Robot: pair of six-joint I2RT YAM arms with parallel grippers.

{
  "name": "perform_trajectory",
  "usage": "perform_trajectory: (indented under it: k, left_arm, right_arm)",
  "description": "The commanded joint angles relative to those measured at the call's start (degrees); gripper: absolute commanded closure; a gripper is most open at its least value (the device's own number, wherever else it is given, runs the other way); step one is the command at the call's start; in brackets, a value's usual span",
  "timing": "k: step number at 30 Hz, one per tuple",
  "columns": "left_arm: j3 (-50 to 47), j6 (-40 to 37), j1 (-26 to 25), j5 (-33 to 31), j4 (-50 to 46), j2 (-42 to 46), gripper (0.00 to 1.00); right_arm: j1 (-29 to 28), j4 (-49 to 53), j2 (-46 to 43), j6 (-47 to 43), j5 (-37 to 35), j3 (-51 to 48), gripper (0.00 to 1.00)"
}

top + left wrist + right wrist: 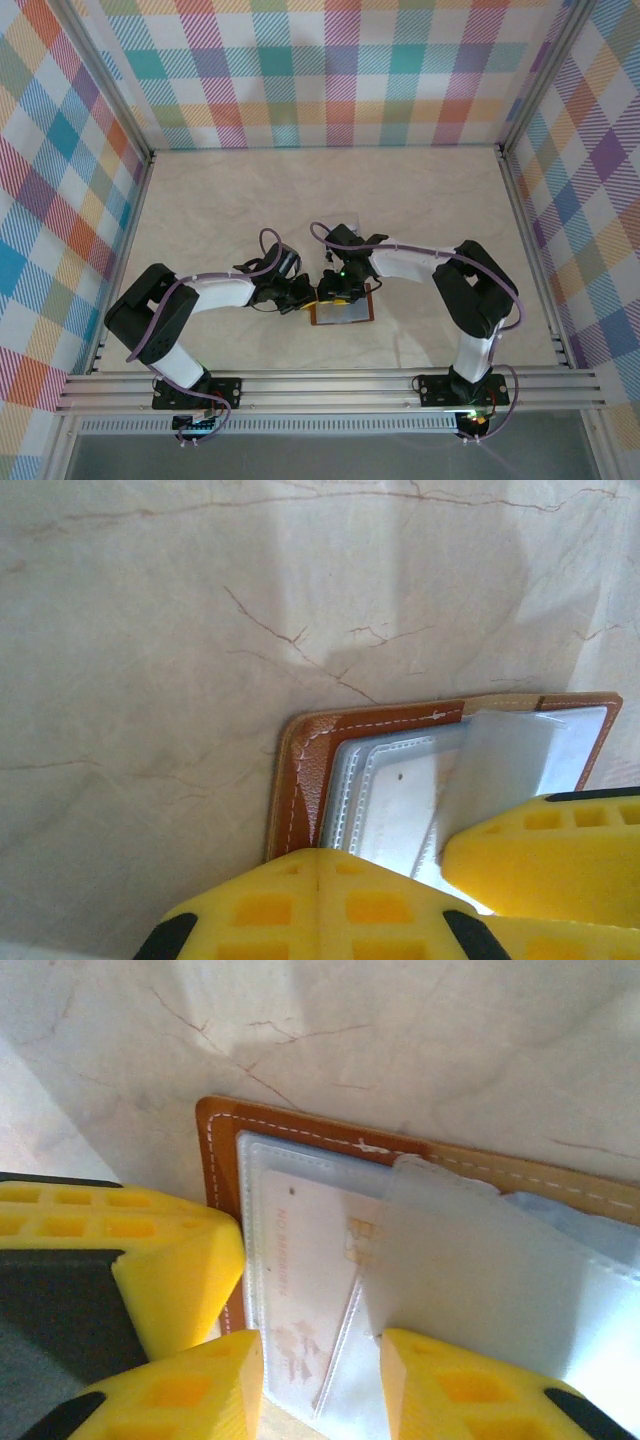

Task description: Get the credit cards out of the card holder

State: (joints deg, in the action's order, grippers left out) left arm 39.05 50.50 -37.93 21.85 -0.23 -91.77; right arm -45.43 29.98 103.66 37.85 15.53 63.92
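The card holder (pixel 347 316) lies open on the table, its brown leather (pixel 215 1150) framing clear sleeves. A pale credit card (pixel 300 1260) with a chip sits inside a sleeve, and in the left wrist view that card (pixel 400 805) is silvery white. A translucent sleeve flap (pixel 480 1270) stands lifted over the right half. My left gripper (pixel 318 900) is shut, its fingertips together and resting on the holder's left edge. My right gripper (pixel 320 1385) is open, its fingers (pixel 440 1385) straddling the sleeve's lower edge, one touching the flap. My left gripper (pixel 300 292) and right gripper (pixel 338 284) meet over the holder.
Pale marbled tabletop (pixel 420 200) stretches behind and beside the holder. Checked walls (pixel 330 70) close in the back and both sides. An aluminium rail (pixel 330 385) runs along the near edge by the arm bases.
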Motion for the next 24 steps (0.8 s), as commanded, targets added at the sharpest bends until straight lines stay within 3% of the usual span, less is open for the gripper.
perform_trajectory:
  k: [1,12,24]
  left_arm:
    - [-0.4,-1.1,0.2,-1.5,-3.6,-2.2,0.95]
    - [0.9,-1.2,0.2,-1.2,-4.2,-3.4,0.95]
    - [2.3,-1.6,0.2,-1.2,-5.8,-3.9,0.95]
  right_arm:
    - [-0.8,7.4,-1.3,-1.7,-6.6,2.3,0.61]
    - [-1.9,15.3,-2.8,-2.7,-15.7,4.9,0.59]
    - [-2.0,17.3,-4.5,-2.9,-20.3,4.0,0.58]
